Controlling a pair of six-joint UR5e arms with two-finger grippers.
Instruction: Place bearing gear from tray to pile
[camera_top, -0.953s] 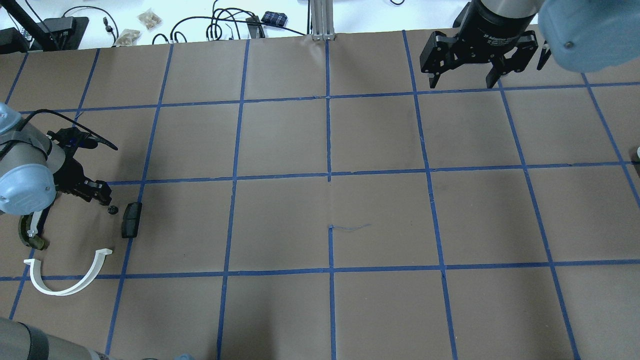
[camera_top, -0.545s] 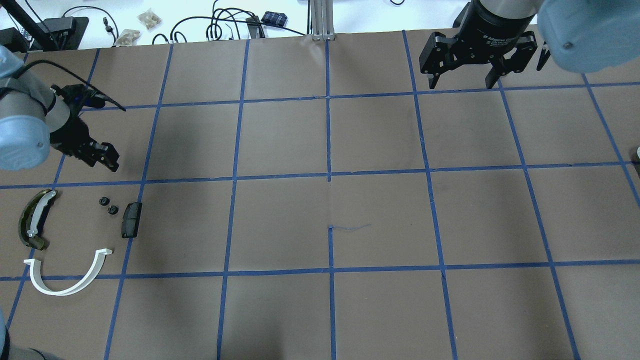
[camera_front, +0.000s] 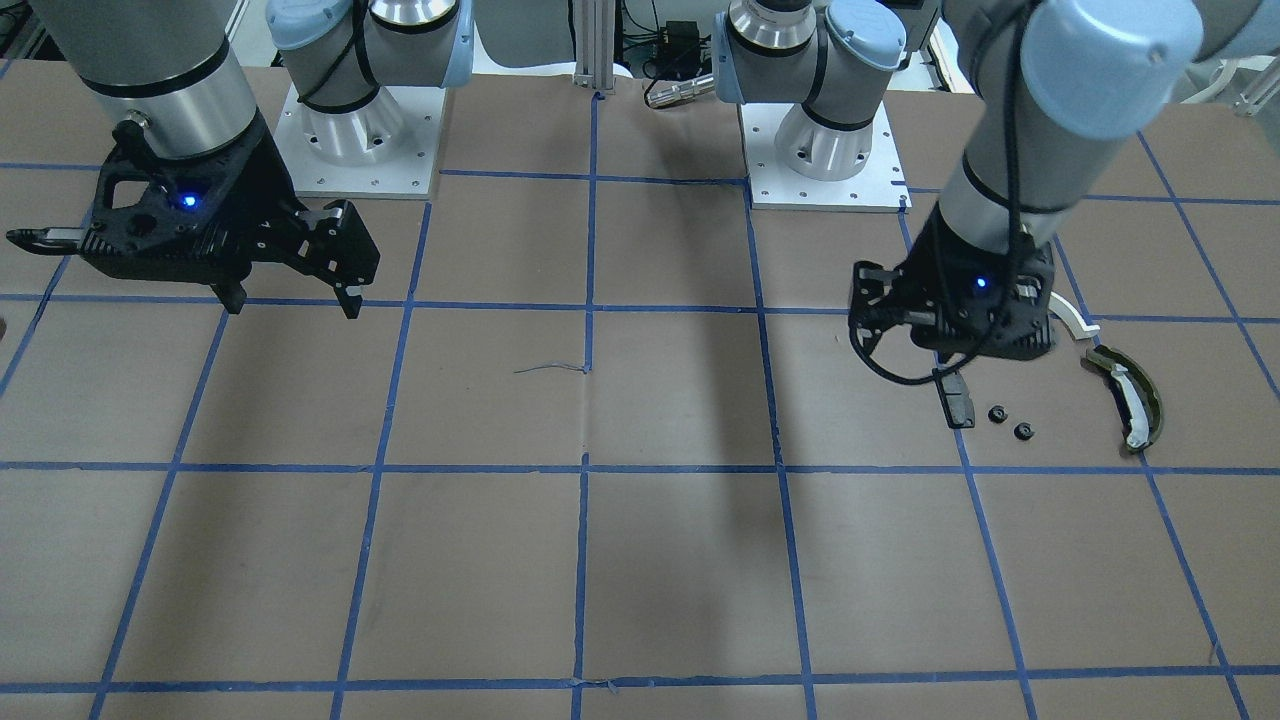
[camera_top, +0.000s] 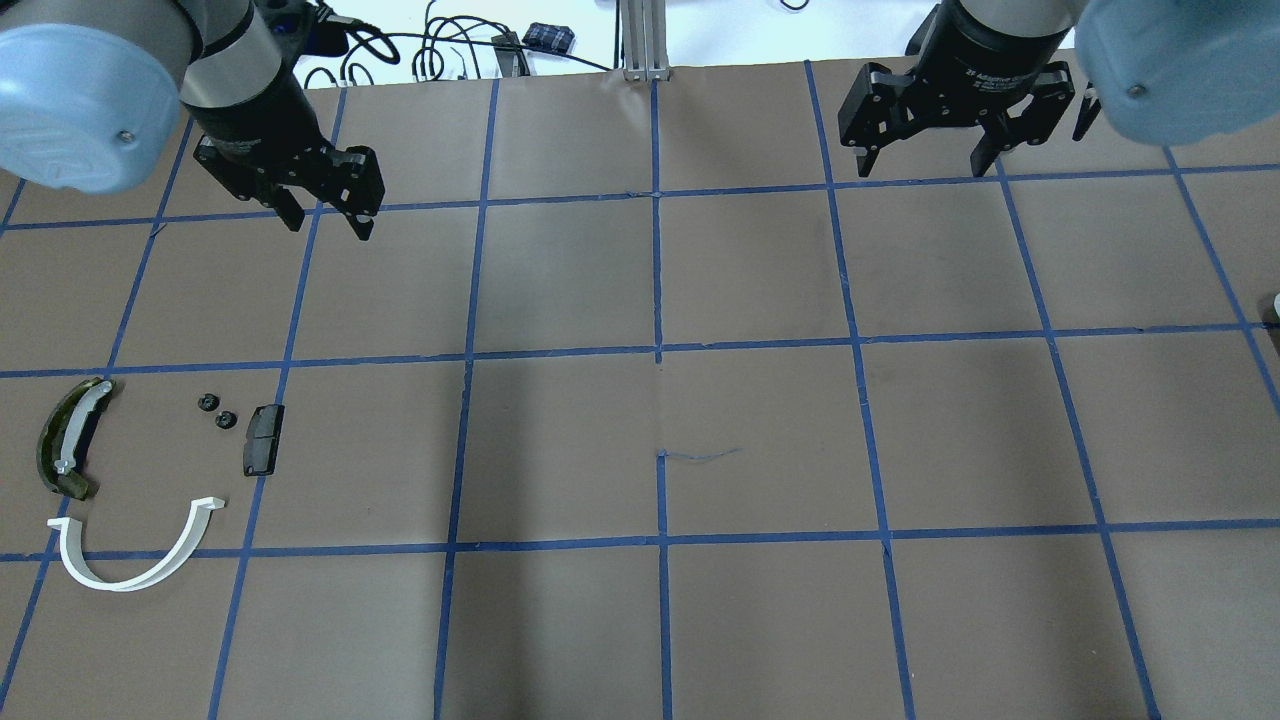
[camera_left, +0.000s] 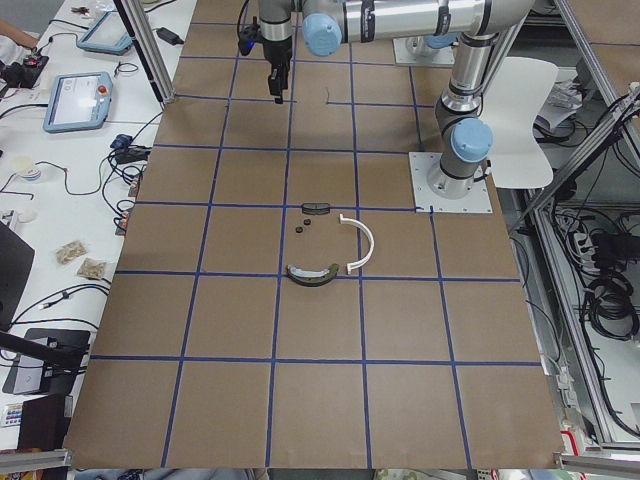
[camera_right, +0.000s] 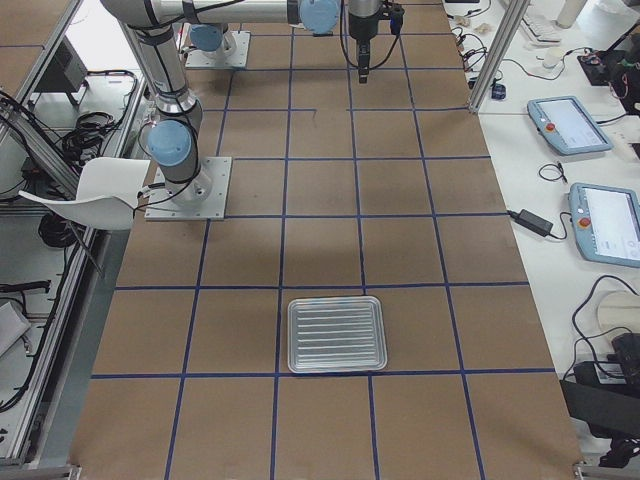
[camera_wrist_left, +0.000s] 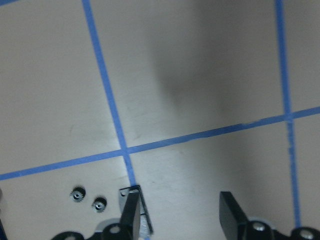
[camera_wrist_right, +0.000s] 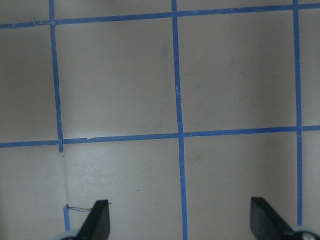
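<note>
Two small black bearing gears (camera_top: 208, 403) (camera_top: 226, 420) sit side by side on the table (camera_top: 640, 420), in the pile with one dark grey block (camera_top: 263, 439), one olive-green curved piece (camera_top: 66, 437) and one white half-ring (camera_top: 135, 548). The left gripper (camera_top: 327, 212) hangs up high, almost over the pile, fingers apart and holding nothing. The right gripper (camera_top: 930, 148) is spread wide and holds nothing too — white writing on its body is too small to read. Only the right side view shows the one metal tray (camera_right: 336, 334).
</note>
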